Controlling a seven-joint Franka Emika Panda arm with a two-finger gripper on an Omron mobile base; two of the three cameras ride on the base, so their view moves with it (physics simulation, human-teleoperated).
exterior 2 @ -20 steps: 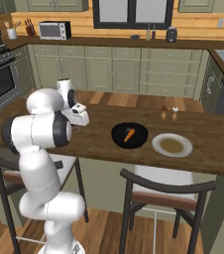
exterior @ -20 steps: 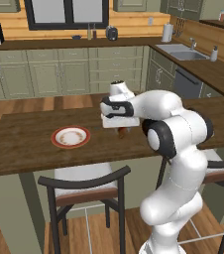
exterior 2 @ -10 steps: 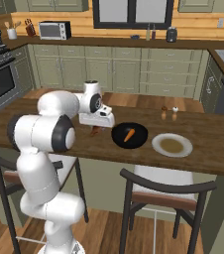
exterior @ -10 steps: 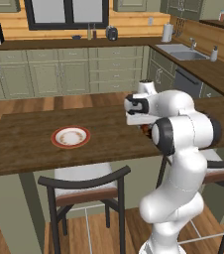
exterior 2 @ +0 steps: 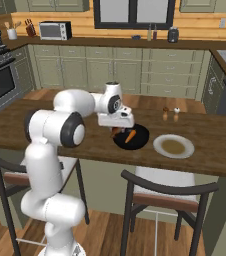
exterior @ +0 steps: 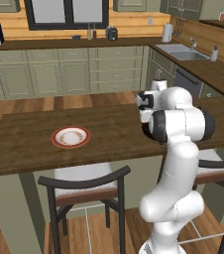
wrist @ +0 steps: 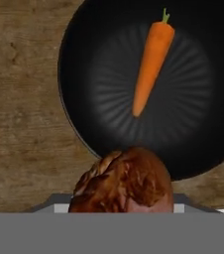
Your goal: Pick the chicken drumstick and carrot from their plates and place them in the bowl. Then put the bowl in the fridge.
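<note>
Chicken drumstick (wrist: 122, 181) is gripped in the pincer (exterior 2: 116, 131), held above the near rim of the black bowl (wrist: 84, 64) on the desk (exterior 2: 215, 150). Carrot (wrist: 151, 59) lies inside the bowl.

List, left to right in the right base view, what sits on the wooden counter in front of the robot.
Round black bowl holding the bright orange carrot → two small shakers → plain pale plate.

carrot (wrist: 151, 62) in bowl (wrist: 84, 59), drumstick (wrist: 124, 183) above bowl's rim, plate (exterior 2: 173, 146) right of bowl
</note>
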